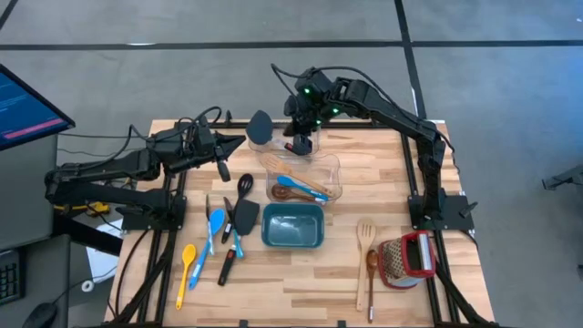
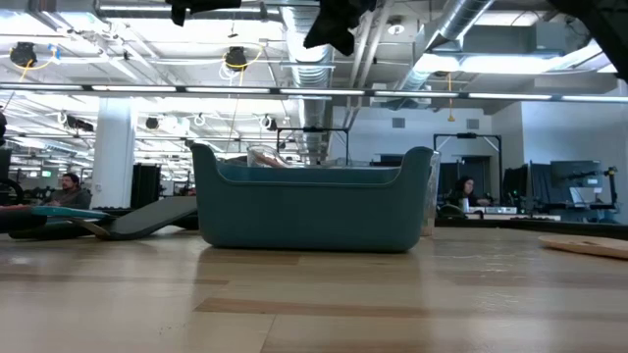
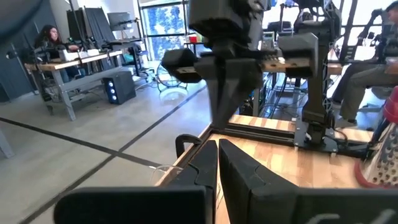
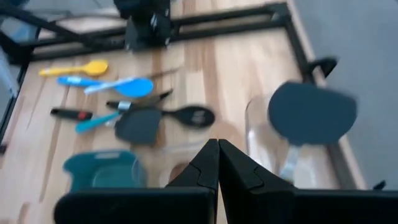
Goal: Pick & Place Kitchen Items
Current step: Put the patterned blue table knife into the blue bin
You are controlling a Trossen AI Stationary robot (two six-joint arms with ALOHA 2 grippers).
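Note:
A dark grey spatula [image 1: 260,128] [image 4: 311,113] stands tilted in a clear container [image 1: 310,173] [image 4: 261,134], its blade up past the far left rim. Brown, blue and wooden utensils [image 1: 299,189] lie in a second, nearer clear container. Above the first container's far end, my right gripper [image 1: 301,146] [image 4: 217,144] hangs shut and slants down, holding nothing. My left gripper [image 1: 224,166] [image 3: 217,146] waits shut and level at the table's far left. On the left lie a yellow spoon [image 1: 187,269], a blue spoon [image 1: 215,228], a black slotted spoon [image 1: 242,189] and a black spatula [image 1: 244,215].
A teal tub [image 1: 293,226] [image 2: 314,206] stands in the middle of the table. A pale slotted wooden spatula [image 1: 366,237] and a brown wooden spoon [image 1: 372,273] lie at the near right, beside a red-and-metal grater [image 1: 405,260]. People sit at desks beyond the table.

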